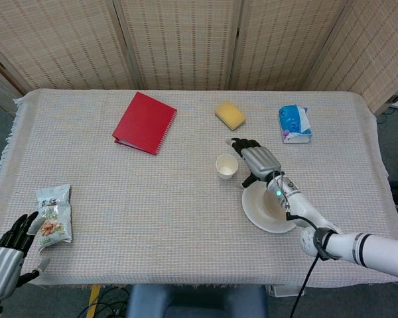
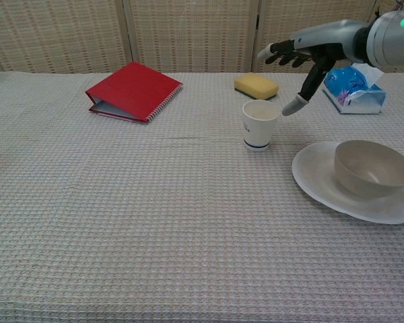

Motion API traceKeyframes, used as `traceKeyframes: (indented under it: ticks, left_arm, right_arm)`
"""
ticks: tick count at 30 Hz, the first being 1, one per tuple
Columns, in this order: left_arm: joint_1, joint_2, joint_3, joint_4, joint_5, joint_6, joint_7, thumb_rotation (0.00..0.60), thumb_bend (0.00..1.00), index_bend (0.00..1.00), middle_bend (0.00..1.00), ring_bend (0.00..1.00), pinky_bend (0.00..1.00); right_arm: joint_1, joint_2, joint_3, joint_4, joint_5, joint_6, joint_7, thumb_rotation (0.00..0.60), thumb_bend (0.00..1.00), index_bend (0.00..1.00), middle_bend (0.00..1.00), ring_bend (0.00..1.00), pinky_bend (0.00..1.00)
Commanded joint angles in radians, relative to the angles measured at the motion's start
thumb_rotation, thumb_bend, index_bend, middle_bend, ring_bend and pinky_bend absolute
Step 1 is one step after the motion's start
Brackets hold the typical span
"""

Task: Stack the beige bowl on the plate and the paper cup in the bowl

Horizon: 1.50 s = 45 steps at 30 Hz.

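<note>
The beige bowl (image 2: 373,167) sits on the white plate (image 2: 321,176) at the right of the table; in the head view my right forearm covers most of the bowl, and the plate (image 1: 257,211) shows beneath it. The white paper cup (image 1: 226,165) (image 2: 260,124) stands upright just left of the plate. My right hand (image 1: 253,161) (image 2: 301,56) hovers open, fingers spread, just right of and above the cup, not touching it. My left hand (image 1: 5,252) hangs open at the table's front left edge, holding nothing.
A red binder (image 1: 144,122) lies at the back left, a yellow sponge (image 1: 230,114) behind the cup, and a blue tissue pack (image 1: 295,124) at the back right. A snack packet (image 1: 53,212) lies by my left hand.
</note>
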Motion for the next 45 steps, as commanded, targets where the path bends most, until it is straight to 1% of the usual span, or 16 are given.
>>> traceKeyframes:
  ticks: [1,6,8,13,18,23,25,30,35,42,45]
  left_arm:
    - [-0.003,0.004,-0.004,0.002,-0.009,-0.003,-0.010,0.600,0.28,0.00,0.07,0.00,0.28]
    - [-0.005,0.006,-0.008,0.005,-0.024,-0.010,-0.019,0.600,0.28,0.00,0.07,0.00,0.29]
    - [-0.006,0.006,-0.009,0.005,-0.028,-0.012,-0.018,0.600,0.28,0.00,0.07,0.00,0.29]
    - [-0.007,0.004,-0.010,0.004,-0.037,-0.019,-0.012,0.600,0.28,0.00,0.07,0.00,0.28]
    - [-0.008,0.002,-0.014,0.004,-0.048,-0.022,-0.009,0.600,0.28,0.00,0.07,0.00,0.29]
    - [-0.011,0.001,-0.014,0.005,-0.050,-0.028,-0.006,0.600,0.28,0.00,0.07,0.00,0.29]
    - [-0.010,0.001,-0.015,0.004,-0.053,-0.027,-0.008,0.600,0.28,0.00,0.07,0.00,0.29]
    - [-0.011,0.004,-0.014,0.006,-0.053,-0.025,-0.013,0.600,0.28,0.00,0.07,0.00,0.28]
    - [-0.011,0.005,-0.012,0.007,-0.051,-0.025,-0.015,0.600,0.28,0.00,0.07,0.00,0.29]
    - [-0.009,0.004,-0.010,0.008,-0.045,-0.019,-0.014,0.600,0.28,0.00,0.07,0.00,0.29]
    - [-0.010,0.003,-0.009,0.008,-0.042,-0.019,-0.013,0.600,0.28,0.00,0.07,0.00,0.29]
  right_arm:
    - [0.099,-0.081,-0.034,0.068,0.143,0.012,-0.111,0.600,0.10,0.01,0.00,0.00,0.00]
    - [0.151,-0.133,-0.058,0.124,0.231,0.003,-0.166,0.600,0.10,0.01,0.00,0.00,0.00]
    - [0.161,-0.144,-0.062,0.139,0.250,-0.002,-0.173,0.600,0.10,0.01,0.00,0.00,0.00]
    - [0.175,-0.166,-0.074,0.181,0.273,-0.018,-0.180,0.600,0.10,0.01,0.00,0.00,0.00]
    - [0.176,-0.195,-0.088,0.241,0.288,-0.051,-0.172,0.600,0.10,0.04,0.00,0.00,0.00]
    - [0.175,-0.226,-0.094,0.290,0.283,-0.075,-0.159,0.600,0.10,0.13,0.00,0.00,0.00]
    - [0.174,-0.238,-0.096,0.308,0.278,-0.081,-0.154,0.600,0.10,0.14,0.00,0.00,0.00]
    - [0.171,-0.262,-0.092,0.335,0.263,-0.074,-0.141,0.600,0.11,0.21,0.00,0.00,0.00]
    - [0.159,-0.274,-0.081,0.347,0.237,-0.050,-0.127,0.600,0.15,0.28,0.01,0.00,0.00]
    - [0.140,-0.293,-0.068,0.362,0.201,-0.020,-0.115,0.600,0.19,0.38,0.06,0.00,0.00]
    - [0.131,-0.286,-0.058,0.354,0.188,-0.016,-0.108,0.600,0.19,0.39,0.06,0.00,0.00]
